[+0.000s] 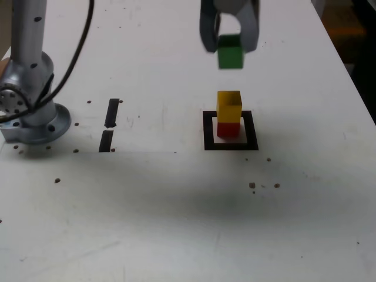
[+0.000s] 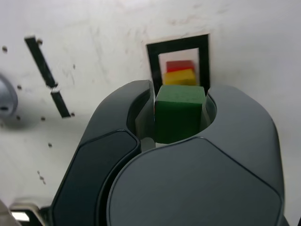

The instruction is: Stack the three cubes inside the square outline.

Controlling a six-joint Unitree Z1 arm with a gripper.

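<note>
One green cube (image 1: 230,54), likely light, rigid and smooth, sits pinched by its side faces in the gripper (image 1: 229,42), above the square outline (image 1: 230,144).

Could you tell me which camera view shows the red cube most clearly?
The exterior view: the red cube shows its front face under the yellow cube, inside the square outline. The wrist view shows only a red sliver behind the yellow one.

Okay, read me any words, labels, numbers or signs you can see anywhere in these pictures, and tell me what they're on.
None can be read.
The green cube, yellow cube and red cube are plain.
The square outline, the two black strips and the table carry no text.
</note>
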